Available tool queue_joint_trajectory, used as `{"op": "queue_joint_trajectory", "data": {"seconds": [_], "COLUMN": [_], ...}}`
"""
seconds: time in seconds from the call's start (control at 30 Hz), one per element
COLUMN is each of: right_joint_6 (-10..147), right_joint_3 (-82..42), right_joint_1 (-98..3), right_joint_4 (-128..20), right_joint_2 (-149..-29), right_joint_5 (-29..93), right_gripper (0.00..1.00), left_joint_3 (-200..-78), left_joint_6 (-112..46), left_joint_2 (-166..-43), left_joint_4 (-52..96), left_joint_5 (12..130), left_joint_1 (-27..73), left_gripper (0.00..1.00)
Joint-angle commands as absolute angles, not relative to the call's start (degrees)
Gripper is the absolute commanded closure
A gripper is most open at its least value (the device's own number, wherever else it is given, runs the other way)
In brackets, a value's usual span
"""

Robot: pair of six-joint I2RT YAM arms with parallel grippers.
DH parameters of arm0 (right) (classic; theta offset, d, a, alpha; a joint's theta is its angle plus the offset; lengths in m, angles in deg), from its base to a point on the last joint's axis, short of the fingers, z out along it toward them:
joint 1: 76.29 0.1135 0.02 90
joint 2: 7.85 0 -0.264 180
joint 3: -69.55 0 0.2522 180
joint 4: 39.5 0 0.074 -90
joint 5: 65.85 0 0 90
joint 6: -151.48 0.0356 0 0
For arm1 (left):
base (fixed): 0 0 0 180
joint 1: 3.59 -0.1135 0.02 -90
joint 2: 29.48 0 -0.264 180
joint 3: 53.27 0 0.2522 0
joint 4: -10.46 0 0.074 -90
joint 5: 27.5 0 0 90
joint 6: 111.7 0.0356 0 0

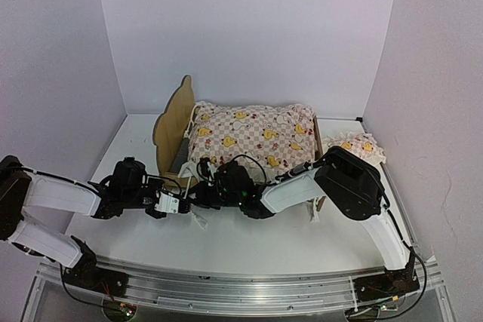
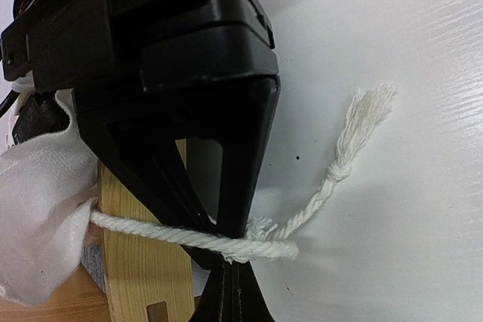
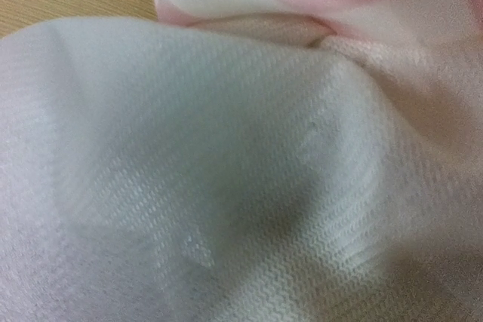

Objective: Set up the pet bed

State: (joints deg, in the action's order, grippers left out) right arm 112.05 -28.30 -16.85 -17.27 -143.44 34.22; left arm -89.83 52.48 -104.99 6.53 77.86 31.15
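White table (image 1: 249,240), white walls. Nearest, at the bed's front rail: left gripper (image 2: 230,265) jaws fully together, pinching a white cord (image 2: 158,233); its knotted, frayed end lies on the table. Right gripper (image 1: 202,194) closed, tips at the same white cord; whether it has hold of it cannot be told. Pet bed (image 1: 172,118) mid-table, headboard at left, quilt heaped on it. Pillow (image 1: 361,145) just beside the bed's right end.

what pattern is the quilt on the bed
The quilt has pink checks with yellow ducks; top external view shows it best.
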Motion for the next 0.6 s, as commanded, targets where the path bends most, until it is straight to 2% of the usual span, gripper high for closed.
{"op": "queue_joint_trajectory", "data": {"seconds": [0.0,0.13,0.4,0.57], "right_joint_6": [114.57,114.91,111.95,108.10], "right_joint_3": [-27.42,-26.78,-21.32,-19.69], "right_joint_1": [-17.40,-17.40,-16.50,-15.33], "right_joint_4": [-17.91,-18.04,-22.40,-29.04], "right_joint_2": [-143.81,-142.36,-135.04,-132.39], "right_joint_5": [34.58,35.39,33.52,32.25], "right_gripper": [1.00,0.86,0.80,0.70], "left_joint_3": [-92.89,-94.21,-97.84,-98.79], "left_joint_6": [52.10,49.67,42.84,40.45], "left_joint_2": [-102.56,-101.76,-103.18,-103.49], "left_joint_4": [14.81,19.62,23.52,25.58], "left_joint_5": [83.23,82.65,81.45,82.02], "left_joint_1": [31.67,30.94,27.70,26.68], "left_gripper": [1.00,1.00,1.00,1.00]}}
